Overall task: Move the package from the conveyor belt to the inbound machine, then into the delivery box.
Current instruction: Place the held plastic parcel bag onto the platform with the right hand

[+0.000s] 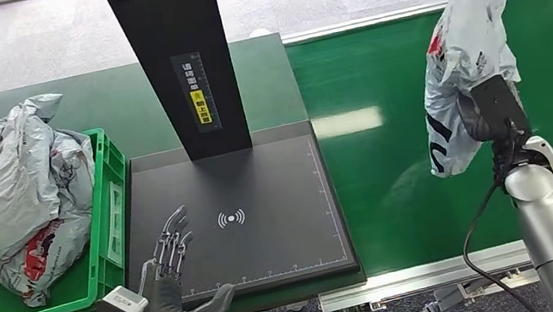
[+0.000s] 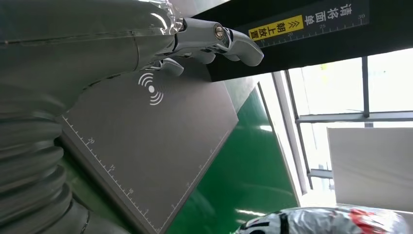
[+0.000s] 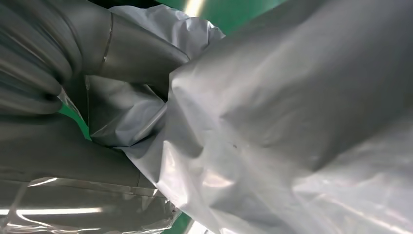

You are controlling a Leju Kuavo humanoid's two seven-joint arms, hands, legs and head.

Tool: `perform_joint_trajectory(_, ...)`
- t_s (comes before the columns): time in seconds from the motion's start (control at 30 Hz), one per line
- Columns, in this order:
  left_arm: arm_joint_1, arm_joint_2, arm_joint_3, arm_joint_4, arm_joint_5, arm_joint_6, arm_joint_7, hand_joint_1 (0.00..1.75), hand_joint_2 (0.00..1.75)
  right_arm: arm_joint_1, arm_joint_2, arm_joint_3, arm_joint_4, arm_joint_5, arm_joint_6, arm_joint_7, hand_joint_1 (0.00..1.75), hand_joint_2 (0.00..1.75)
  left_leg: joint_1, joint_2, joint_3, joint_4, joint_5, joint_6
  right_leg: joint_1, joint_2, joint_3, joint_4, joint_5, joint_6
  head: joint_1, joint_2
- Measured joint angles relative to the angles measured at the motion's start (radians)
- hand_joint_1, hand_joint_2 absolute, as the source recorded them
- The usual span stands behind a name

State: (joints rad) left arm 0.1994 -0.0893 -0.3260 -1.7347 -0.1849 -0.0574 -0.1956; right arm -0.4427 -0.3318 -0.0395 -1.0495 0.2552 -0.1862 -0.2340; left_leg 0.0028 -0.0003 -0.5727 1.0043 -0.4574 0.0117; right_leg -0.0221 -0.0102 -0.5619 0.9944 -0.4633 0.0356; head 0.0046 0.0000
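The right robot hand (image 1: 482, 113) grips the package (image 1: 468, 53) above the conveyor belt (image 1: 396, 169); carry it left, laying it flat on the inbound machine (image 1: 265, 209). The left robot hand (image 1: 168, 265) waits released.

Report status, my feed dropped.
Right hand holds package above conveyor belt. Left hand open over scanner pad. Pad bare.

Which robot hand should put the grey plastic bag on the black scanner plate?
The right hand, probably: it already holds the grey plastic package above the green conveyor belt. The left hand hovers open over the black scanner plate.
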Motion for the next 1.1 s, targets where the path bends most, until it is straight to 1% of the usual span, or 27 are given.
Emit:
perform_joint_trajectory(0.1,-0.009,0.0,-0.002,0.008,0.005,0.003,-0.004,0.0,1.75,-0.001,0.029,0.008,-0.062,-0.077,0.044,-0.025,1.75,1.75,0.0,0.0,0.0,0.0,0.0,0.0,0.0,0.0,0.0,0.001,0.0,0.0,0.0,0.0)
perform_joint_trajectory(0.2,-0.017,0.0,-0.006,0.016,0.007,-0.005,-0.006,0.0,1.75,0.012,0.057,0.052,-0.143,-0.142,0.107,-0.021,1.75,1.75,0.0,0.0,0.0,0.0,0.0,-0.001,0.0,0.0,0.0,0.001,0.0,0.0,0.0,0.0)
perform_joint_trajectory(0.37,-0.041,0.0,-0.013,0.034,0.007,-0.029,-0.01,0.0,1.75,0.051,0.104,0.192,-0.285,-0.271,0.244,0.004,1.75,1.75,0.001,0.001,0.0,-0.001,0.0,-0.001,0.001,0.001,-0.001,0.001,0.0,-0.001,0.0,0.0)
perform_joint_trajectory(0.53,-0.064,0.0,-0.022,0.052,0.006,-0.047,-0.009,0.0,1.75,0.049,0.154,0.343,-0.346,-0.413,0.321,0.032,1.75,1.75,0.001,0.001,0.0,-0.001,0.001,-0.001,0.001,0.001,-0.001,0.001,0.0,-0.001,0.0,0.0)
perform_joint_trajectory(0.63,-0.071,0.0,-0.022,0.06,0.005,-0.05,-0.009,0.0,1.75,0.049,0.178,0.43,-0.354,-0.467,0.345,0.04,1.75,1.75,0.001,0.001,0.0,-0.001,0.001,-0.001,0.001,0.001,-0.001,0.001,0.0,-0.001,0.0,0.0)
perform_joint_trajectory(0.77,-0.073,0.0,-0.022,0.069,0.005,-0.052,-0.009,0.0,1.75,0.042,0.198,0.513,-0.353,-0.49,0.349,0.04,1.75,1.75,0.001,0.001,0.0,-0.001,0.001,-0.001,0.0,0.001,-0.001,0.001,0.0,-0.001,0.0,0.0)
perform_joint_trajectory(0.9,-0.073,0.0,-0.022,0.077,0.004,-0.05,-0.01,0.0,1.75,0.026,0.213,0.557,-0.344,-0.519,0.348,0.047,1.75,1.75,0.001,0.001,0.0,-0.001,0.001,-0.001,0.0,0.001,-0.001,0.001,0.0,-0.001,0.0,0.0)
perform_joint_trajectory(1.1,-0.072,0.001,-0.023,0.082,0.004,-0.046,-0.014,0.0,1.75,-0.022,0.232,0.591,-0.304,-0.561,0.364,0.06,1.75,1.75,0.001,0.001,0.0,-0.001,0.001,-0.001,0.001,0.0,-0.001,0.001,0.0,-0.001,0.0,0.0)
